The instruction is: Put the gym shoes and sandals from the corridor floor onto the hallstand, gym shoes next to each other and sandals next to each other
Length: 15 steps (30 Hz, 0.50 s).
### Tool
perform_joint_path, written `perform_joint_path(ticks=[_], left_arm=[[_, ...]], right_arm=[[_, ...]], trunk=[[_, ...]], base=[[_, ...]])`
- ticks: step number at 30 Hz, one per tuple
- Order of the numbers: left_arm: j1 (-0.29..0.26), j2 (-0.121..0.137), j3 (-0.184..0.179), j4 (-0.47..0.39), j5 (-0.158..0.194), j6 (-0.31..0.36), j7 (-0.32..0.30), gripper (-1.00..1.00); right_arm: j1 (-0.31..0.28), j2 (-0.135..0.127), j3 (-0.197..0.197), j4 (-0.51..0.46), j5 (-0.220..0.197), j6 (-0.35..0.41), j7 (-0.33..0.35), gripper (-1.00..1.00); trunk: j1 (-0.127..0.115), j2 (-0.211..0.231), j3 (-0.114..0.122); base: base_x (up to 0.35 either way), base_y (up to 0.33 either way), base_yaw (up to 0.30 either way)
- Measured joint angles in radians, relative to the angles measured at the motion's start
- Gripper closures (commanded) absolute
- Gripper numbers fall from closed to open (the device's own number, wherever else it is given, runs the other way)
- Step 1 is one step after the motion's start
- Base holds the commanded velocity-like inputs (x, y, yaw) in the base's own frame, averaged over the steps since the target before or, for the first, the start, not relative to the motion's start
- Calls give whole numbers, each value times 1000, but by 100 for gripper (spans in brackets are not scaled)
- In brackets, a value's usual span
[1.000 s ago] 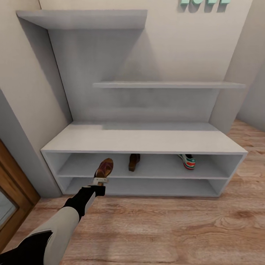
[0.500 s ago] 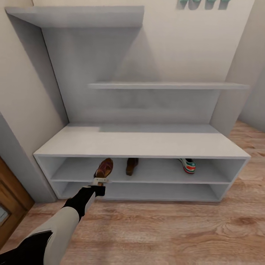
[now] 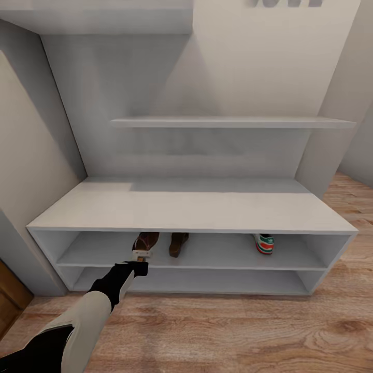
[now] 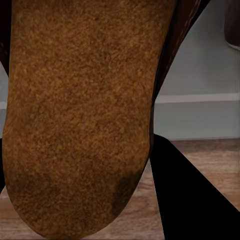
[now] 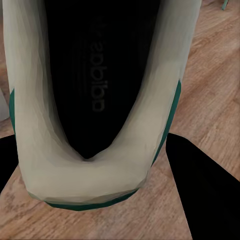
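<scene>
Nearest in the head view, the left arm, pale grey with a black wrist, reaches forward over the light brown wood-grain plank floor (image 3: 233,331) toward the wide, low pale-grey hallstand (image 3: 191,210). Its left end effector (image 3: 141,255) is clamped on the heel end of a flat dark-brown leather-look sandal (image 3: 146,241), held at the front edge of the upper of the two long open compartments, the toe pointing inward under the bench top. From the left wrist camera the sandal's suede-like brown sole (image 4: 80,115) lies right against the lens, with the black fingers (image 4: 185,195) showing dark at either side of it, and the pale front lip of the shelf and a strip of floor past them.

The right wrist camera looks straight into an off-white sneaker with green trim (image 5: 95,100), its dark insole printed with lettering. The right end effector (image 5: 95,190) holds this gym shoe by its heel rim, black fingers (image 5: 205,190) at both sides, above the plank floor.

Further in, on the same upper shelf, a second dark-brown sandal (image 3: 178,244) sits just beside the held one, to its right, and apart from it by a narrow gap. Well apart to the right on that shelf stands another off-white gym shoe with green stripes and a red-edged sole (image 3: 263,243). The lower compartment lies below them.

Behind the bench top rises the tall grey back panel, carrying a long floating shelf (image 3: 233,123) and a higher shelf (image 3: 98,20) at the upper left.
</scene>
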Motion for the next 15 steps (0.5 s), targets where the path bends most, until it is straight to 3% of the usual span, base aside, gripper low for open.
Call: perform_joint_path(ticks=[10, 15], left_arm=[[0, 1, -1, 0, 0, -2, 0, 100], [0, 1, 0, 0, 0, -9, 0, 100]], right_arm=[[0, 0, -1, 0, 0, 0, -1, 100], [0, 0, -1, 0, 0, 0, -1, 100]], trunk=[[0, 0, 0], [0, 0, 0]], base=[[172, -106, 0], [58, -31, 0]])
